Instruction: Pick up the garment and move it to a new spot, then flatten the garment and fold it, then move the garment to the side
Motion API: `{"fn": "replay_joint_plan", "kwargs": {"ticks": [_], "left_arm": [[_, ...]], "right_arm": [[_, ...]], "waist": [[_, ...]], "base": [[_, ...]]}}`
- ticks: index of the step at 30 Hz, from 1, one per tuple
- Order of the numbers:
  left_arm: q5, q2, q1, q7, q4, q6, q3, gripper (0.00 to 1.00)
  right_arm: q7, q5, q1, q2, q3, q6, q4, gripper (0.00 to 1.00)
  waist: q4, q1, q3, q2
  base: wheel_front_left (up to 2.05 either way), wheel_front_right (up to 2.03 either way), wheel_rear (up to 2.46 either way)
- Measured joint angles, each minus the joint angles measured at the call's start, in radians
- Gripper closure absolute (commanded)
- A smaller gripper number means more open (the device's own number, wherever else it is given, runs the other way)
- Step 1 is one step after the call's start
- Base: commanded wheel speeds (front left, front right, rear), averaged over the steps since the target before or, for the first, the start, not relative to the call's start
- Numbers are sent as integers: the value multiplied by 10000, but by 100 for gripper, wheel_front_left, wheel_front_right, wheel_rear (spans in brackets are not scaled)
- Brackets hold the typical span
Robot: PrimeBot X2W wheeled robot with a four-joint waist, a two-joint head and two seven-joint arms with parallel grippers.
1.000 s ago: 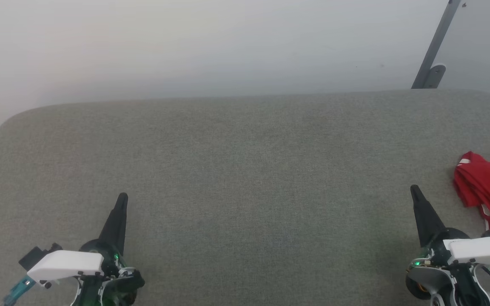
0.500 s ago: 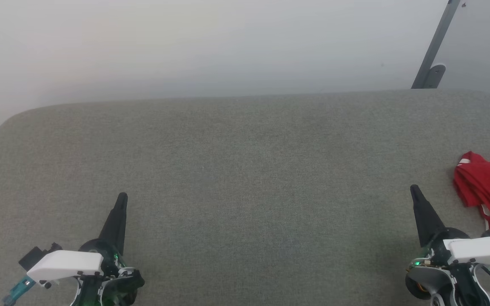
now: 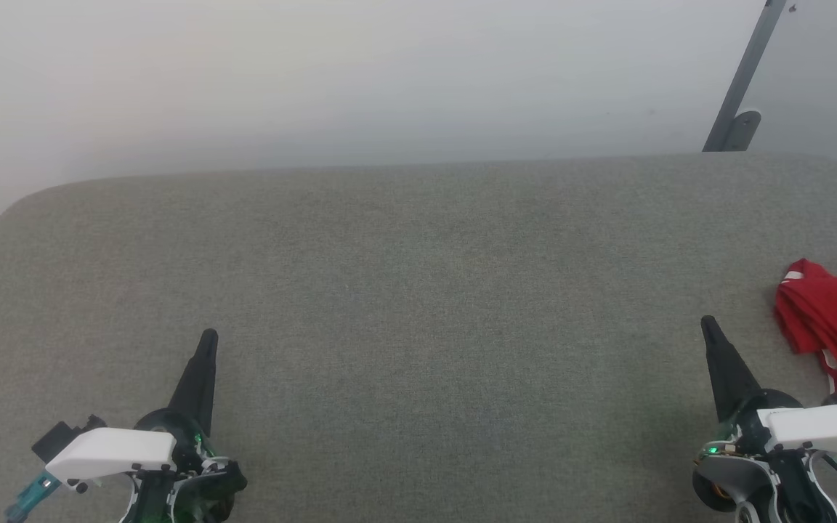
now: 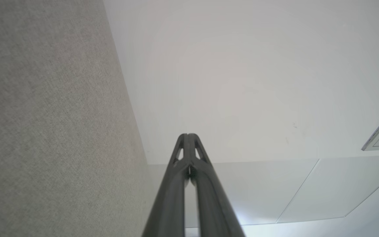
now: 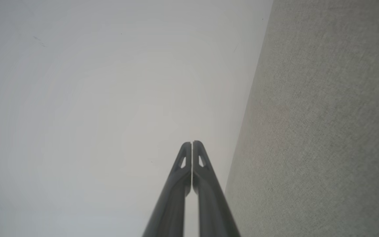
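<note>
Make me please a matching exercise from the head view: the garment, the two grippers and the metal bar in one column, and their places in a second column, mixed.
1. garment
2. left gripper
3. right gripper
4. metal bar

A. lower left, fingers shut
B. upper right, slanting before the wall
C. right edge, bunched on the grey surface
D. lower right, fingers shut, near the garment but apart

Pairs: 1-C, 2-A, 3-D, 4-B

Red garment point(image 3: 834, 323) bunched on grey surface point(image 3: 418, 276), right pincer point(image 3: 708, 322) near it, left pincer point(image 3: 209, 335) well apart
</note>
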Motion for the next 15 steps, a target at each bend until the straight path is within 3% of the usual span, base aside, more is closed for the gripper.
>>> {"fn": "replay_joint_plan", "kwargs": {"ticks": [15], "left_arm": [[25,-15,0,25,0,0,25,100]], "right_arm": [[0,0,0,2,-4,0,0,100]], "waist": [[0,0,0,0]], "base": [[0,0,0]]}}
